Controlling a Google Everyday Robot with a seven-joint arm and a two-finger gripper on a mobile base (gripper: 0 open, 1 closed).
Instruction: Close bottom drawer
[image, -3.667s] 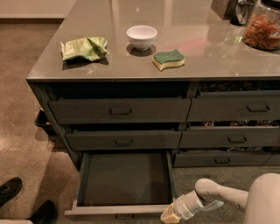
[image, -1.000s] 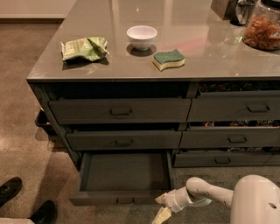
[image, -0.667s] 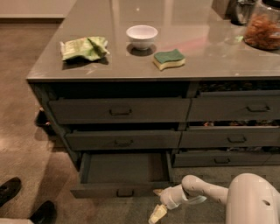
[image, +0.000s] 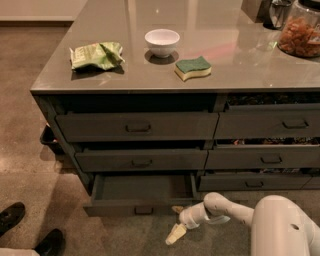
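Grey bench (image: 240, 60): wide top, drawer stacks below.
Bottom drawer (image: 120, 206): lowest in left stack, partly pulled out, flat tray showing; front's long axis ran left-right.
Arm (image: 225, 207): white, came in from lower right, near floor.
Gripper (image: 176, 222): just off drawer front's right end, fingers spread, holding nothing.
Relation: drawer front lay up & left of gripper; push prob. needed straight toward bench, across the front.
Handle (image: 143, 210): centre of front, left of gripper, untouched.
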